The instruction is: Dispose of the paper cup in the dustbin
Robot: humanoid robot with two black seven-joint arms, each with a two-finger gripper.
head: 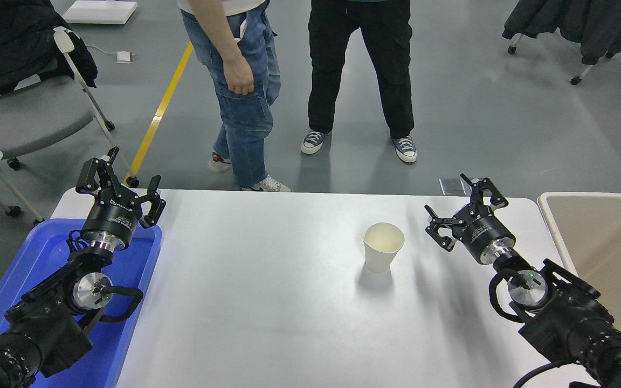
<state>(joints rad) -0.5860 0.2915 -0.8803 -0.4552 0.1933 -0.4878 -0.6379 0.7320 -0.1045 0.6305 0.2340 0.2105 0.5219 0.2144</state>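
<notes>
The paper cup [383, 247] stands upright on the white table [267, 302], right of the middle, with its cream inside showing. My right gripper [459, 202] is open and empty, a little to the right of the cup and apart from it. The beige dustbin [601, 242] stands off the table's right edge, beside my right arm. My left gripper [122, 175] is open and empty, parked at the left over the blue tray.
A bright blue shallow tray [30, 258] sits at the table's left end under my left arm. Two people [246, 91] stand on the floor beyond the table's far edge. Chairs stand at the far left and far right.
</notes>
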